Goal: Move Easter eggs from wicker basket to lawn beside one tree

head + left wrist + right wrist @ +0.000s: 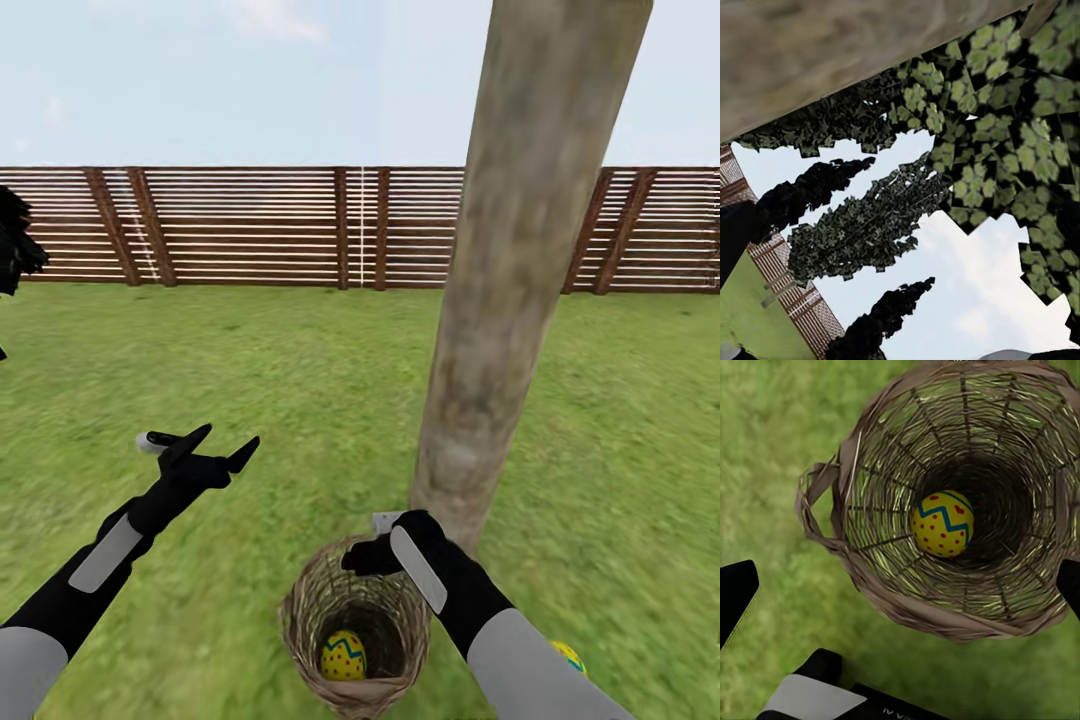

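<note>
Egg (942,523) lies in basket (870,450) — right pincer (900,585) spread above, left pincer (210,447) raised, released.

Flat, bright daylight with no clear cast shadows; the grass (300,400) looks soft and smeared, and the basket (870,585) interior darkens toward its bottom.

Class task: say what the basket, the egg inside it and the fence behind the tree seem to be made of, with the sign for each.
Wicker basket: woven brown cane, matt; open weave shows.
Easter egg: smooth painted shell, material unclear.
Fence: brown wood, horizontal slats.
</note>
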